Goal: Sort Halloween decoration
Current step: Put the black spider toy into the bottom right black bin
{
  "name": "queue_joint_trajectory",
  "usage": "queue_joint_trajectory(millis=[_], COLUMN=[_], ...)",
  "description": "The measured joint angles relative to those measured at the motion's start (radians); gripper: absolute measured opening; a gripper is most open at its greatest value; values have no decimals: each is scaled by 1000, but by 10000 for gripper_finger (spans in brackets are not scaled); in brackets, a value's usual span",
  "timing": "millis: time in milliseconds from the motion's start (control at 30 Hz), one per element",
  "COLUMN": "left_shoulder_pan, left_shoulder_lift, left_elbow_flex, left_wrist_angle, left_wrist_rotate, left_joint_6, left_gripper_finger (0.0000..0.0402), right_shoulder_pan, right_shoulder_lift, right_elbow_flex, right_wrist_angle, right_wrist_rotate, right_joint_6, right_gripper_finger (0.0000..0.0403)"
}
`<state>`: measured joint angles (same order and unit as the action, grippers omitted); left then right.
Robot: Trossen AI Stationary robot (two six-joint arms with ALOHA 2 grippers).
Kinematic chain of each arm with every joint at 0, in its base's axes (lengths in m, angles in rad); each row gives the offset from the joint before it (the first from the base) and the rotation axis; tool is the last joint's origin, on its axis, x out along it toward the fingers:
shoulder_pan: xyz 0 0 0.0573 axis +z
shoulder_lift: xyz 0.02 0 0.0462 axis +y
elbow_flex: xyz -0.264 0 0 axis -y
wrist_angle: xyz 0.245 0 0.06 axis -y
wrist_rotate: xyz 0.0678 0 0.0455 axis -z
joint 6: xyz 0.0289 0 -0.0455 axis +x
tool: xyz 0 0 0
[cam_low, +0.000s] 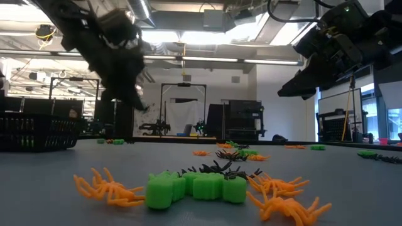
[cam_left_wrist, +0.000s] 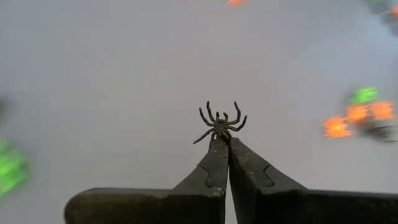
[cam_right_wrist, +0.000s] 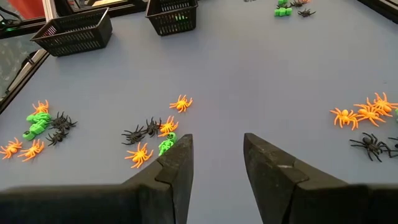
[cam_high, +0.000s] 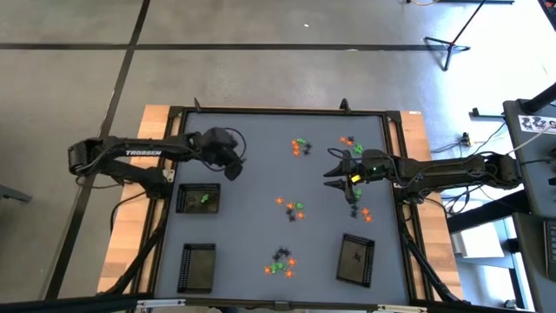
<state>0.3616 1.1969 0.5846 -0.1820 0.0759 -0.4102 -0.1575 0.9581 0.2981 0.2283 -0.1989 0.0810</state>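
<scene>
1. While I run this rig from afar, I log the left gripper raised above the table's left half, clenched on a black spider pinched by its rear between the fingertips.
2. Right gripper: hangs over the table's right half, released, nothing between its jaws.
3. Risk, as I judge it: the spider is caught by very little of its body, so a quick swing or a jolt could flick it out. Dropped into the wrong colour's basket, it would spoil the sort.
4. Baskets: one near the left arm holds green pieces; an empty-looking basket sits at the front left; a third basket at the front right holds something dark that I cannot identify.
5. Remaining decorations: mixed orange, green and black clusters at the table's middle, front middle and far middle, with more beside the right gripper.
6. Obstructions: nothing stands between the left gripper and the baskets. The tangled legs in each pile may drag neighbours up with any later pick.
</scene>
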Motion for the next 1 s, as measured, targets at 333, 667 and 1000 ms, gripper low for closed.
queue_joint_trajectory(millis=[333, 667, 1000], left_shoulder_pan=[-172, -284, -310], left_shoulder_lift=[8, 14, 145], left_elbow_flex=[2, 2, 3], left_wrist_angle=[340, 436, 645], left_wrist_rotate=[71, 38, 44], left_joint_6=[61, 83, 72], left_gripper_finger=[0, 0, 0], right_shoulder_pan=[0, 0, 1], right_shoulder_lift=[0, 0, 1], right_elbow_flex=[0, 0, -1], right_wrist_angle=[0, 0, -91], right_wrist_rotate=[0, 0, -111], right_joint_6=[0, 0, -25], right_gripper_finger=[140, 140, 140])
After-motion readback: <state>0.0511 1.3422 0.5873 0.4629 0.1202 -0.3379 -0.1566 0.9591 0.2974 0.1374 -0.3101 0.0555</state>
